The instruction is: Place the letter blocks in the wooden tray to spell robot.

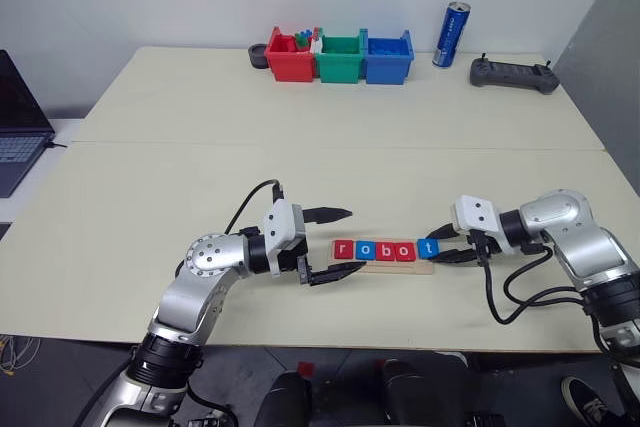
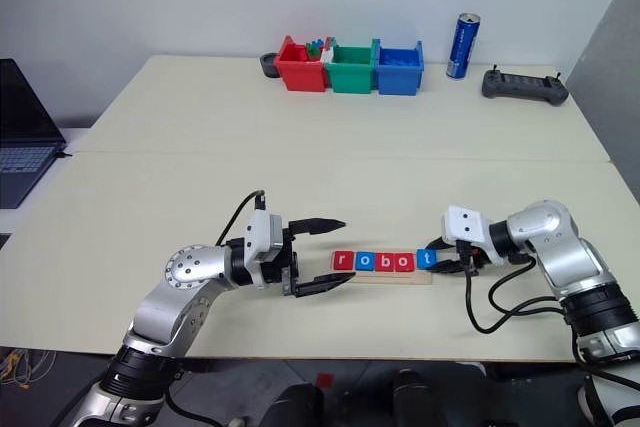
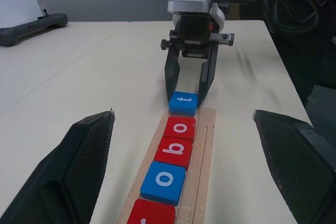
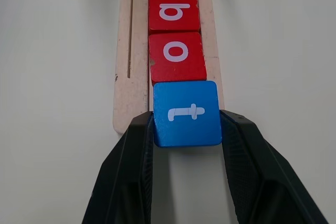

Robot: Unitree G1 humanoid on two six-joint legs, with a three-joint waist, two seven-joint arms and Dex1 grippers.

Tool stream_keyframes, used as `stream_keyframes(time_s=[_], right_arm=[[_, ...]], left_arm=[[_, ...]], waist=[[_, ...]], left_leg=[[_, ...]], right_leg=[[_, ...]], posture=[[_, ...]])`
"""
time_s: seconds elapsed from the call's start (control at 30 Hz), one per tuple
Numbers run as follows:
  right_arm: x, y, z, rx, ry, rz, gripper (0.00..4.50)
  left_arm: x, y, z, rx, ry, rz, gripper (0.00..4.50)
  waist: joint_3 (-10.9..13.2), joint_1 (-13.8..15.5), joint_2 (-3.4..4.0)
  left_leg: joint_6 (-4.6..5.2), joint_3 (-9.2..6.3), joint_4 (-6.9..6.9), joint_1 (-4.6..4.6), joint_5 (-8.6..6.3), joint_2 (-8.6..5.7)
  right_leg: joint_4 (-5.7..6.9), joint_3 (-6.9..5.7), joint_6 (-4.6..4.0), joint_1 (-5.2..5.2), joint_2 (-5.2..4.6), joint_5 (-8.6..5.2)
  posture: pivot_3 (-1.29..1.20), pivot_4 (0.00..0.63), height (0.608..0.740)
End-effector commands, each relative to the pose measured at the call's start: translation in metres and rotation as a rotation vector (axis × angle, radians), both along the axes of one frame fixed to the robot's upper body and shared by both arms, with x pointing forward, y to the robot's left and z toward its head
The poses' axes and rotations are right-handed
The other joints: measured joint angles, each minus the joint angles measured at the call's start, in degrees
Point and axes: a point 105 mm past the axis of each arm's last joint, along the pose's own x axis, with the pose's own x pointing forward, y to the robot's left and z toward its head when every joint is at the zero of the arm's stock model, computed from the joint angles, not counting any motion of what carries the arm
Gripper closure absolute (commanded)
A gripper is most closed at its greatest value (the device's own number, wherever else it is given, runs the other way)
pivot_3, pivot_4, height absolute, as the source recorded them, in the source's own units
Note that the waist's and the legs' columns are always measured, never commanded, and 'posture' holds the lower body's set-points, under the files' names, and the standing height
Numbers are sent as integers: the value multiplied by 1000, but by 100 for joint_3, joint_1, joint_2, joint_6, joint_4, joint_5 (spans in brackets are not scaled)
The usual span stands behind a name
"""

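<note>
The right gripper [image 4: 186,124] pinches the blue t block [image 4: 186,113] at the wooden tray's [image 4: 123,77] end; the left gripper [image 1: 330,245] stands wide. Released now, the overhanging block could tip off the rim.

A light-wood tray [image 1: 385,265] is seen at lower centre, with letter blocks [image 1: 385,250] coloured red, blue, red, red, blue, lettered white. Red [image 1: 288,59], green [image 1: 340,59] and blue [image 1: 388,59] bins are lined up top centre, beside a blue can [image 1: 452,35].

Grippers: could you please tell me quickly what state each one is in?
Left gripper: open, holding nothing.
Right gripper: closed on the blue t block.
</note>
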Motion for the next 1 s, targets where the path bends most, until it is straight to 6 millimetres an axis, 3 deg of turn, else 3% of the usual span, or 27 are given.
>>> stream_keyframes(time_s=[0.03, 0.77, 1.0], right_arm=[[4, 3, 10, -3, -36, 19, 3052], [5, 16, 12, 18, -41, 46, 3052], [6, 9, 15, 11, -50, 30, 3052]], left_arm=[[-2, -1, 10, -15, -42, -12, 0], [-2, -2, 11, -16, -44, -9, 0], [-2, -2, 11, -14, -43, -12, 0]], waist=[[0, 1, 0], [0, 1, 0], [0, 1, 0]], left_leg=[[0, 0, 0, 0, 0, 0], [0, -1, 0, -1, 0, 0], [0, -1, 0, 0, 0, 0]], right_leg=[[0, 0, 0, 0, 0, 0], [0, 0, 0, 0, 0, 0], [0, 0, 0, 0, 0, 0]], posture=[[0, 150, 740], [0, 150, 740], [0, 150, 740]])
